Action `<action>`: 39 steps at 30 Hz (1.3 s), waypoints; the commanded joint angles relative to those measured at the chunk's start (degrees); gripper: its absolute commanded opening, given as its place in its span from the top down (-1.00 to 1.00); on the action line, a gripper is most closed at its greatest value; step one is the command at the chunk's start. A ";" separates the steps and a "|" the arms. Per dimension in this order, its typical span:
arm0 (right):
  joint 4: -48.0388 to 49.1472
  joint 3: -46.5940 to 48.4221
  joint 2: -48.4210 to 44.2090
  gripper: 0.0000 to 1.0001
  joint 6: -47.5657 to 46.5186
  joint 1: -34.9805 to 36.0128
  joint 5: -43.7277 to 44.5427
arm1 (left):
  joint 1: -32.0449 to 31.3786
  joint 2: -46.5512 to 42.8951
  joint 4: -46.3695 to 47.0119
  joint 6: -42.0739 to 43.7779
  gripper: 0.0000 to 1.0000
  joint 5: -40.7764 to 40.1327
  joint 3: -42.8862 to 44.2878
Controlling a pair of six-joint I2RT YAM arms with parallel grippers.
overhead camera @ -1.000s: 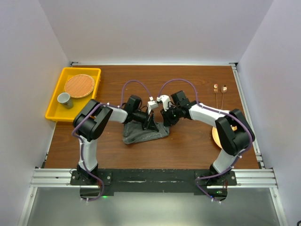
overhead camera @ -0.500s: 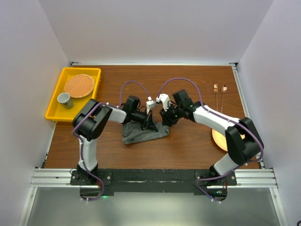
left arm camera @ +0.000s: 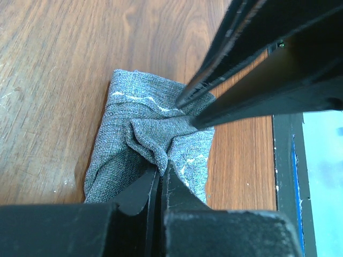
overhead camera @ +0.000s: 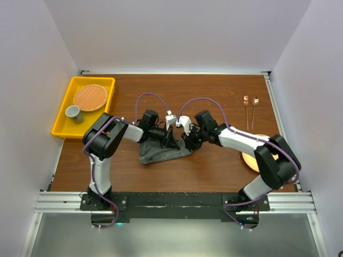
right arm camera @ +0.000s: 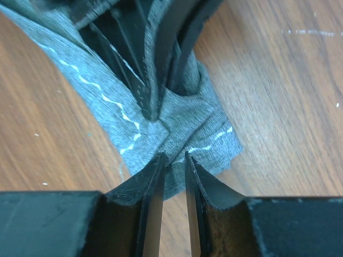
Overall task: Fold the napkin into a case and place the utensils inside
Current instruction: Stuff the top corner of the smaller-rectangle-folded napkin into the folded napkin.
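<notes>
1. Only the top view shows the utensils (overhead camera: 250, 106) near the far right corner of the desk (overhead camera: 214, 91), well apart from the crumpled napkin (overhead camera: 161, 153) near the middle.
2. The left wrist view shows the left gripper (left arm camera: 161, 170) closed on a raised napkin fold.
3. The right wrist view shows the right gripper (right arm camera: 173, 162) narrow, with cloth at its gap; one cannot tell if it grips.

A yellow tray (overhead camera: 62, 126) stood at the far left of the wooden table (overhead camera: 214, 91). Inside it lay a round woven mat (overhead camera: 90, 97), and just beside the mat, on the near side, stood a small grey cup (overhead camera: 73, 113). At the right side an orange plate (overhead camera: 247, 159) was partly hidden. A metal rail (overhead camera: 171, 202) ran along the near edge.
</notes>
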 commanded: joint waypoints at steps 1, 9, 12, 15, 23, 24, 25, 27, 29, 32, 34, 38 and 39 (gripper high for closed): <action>3.99 -0.21 -1.85 0.49 -1.85 0.28 2.57 | 0.63 1.37 1.89 0.72 1.00 -5.07 -4.54; 2.41 2.34 -2.63 0.47 5.35 -0.33 1.70 | 0.54 -2.05 14.12 -1.04 1.00 -9.55 -12.37; 0.56 4.44 -3.78 0.44 8.78 -0.68 0.64 | 0.54 -4.07 17.27 -1.21 1.00 -12.62 -15.09; -1.54 6.46 -3.25 0.42 12.47 -1.38 -0.58 | 0.36 -6.36 21.14 -0.25 1.00 -14.65 -17.99; -7.70 11.74 3.33 0.43 15.55 -2.18 -5.85 | -2.97 -14.52 27.21 6.42 1.00 -21.50 -24.05; -8.14 12.35 3.86 0.43 15.29 -2.09 -6.56 | -3.59 -15.50 27.13 9.48 1.00 -22.82 -24.32; -8.93 12.62 4.22 0.44 14.59 -2.18 -7.78 | -4.90 -16.29 26.61 10.99 1.00 -23.44 -24.85; -10.16 13.41 5.36 0.45 13.19 -2.09 -9.02 | -6.66 -19.01 25.20 16.41 1.00 -26.33 -25.20; -10.95 13.85 6.24 0.45 12.31 -2.09 -10.52 | -9.56 -21.47 23.97 20.21 1.00 -28.44 -26.17; -12.27 15.08 7.91 0.45 10.90 -2.09 -11.57 | -13.16 -23.41 23.00 26.72 1.00 -31.52 -27.57; -13.06 15.87 9.05 0.44 9.84 -2.00 -11.75 | -15.27 -24.11 23.00 30.07 1.00 -33.99 -28.36; -13.24 16.66 10.11 0.41 8.35 -1.65 -11.14 | -18.27 -25.08 23.00 35.60 1.00 -37.50 -29.68; -13.67 16.75 10.37 0.39 7.48 -1.65 -11.05 | -18.71 -25.00 23.17 36.13 1.00 -38.29 -29.86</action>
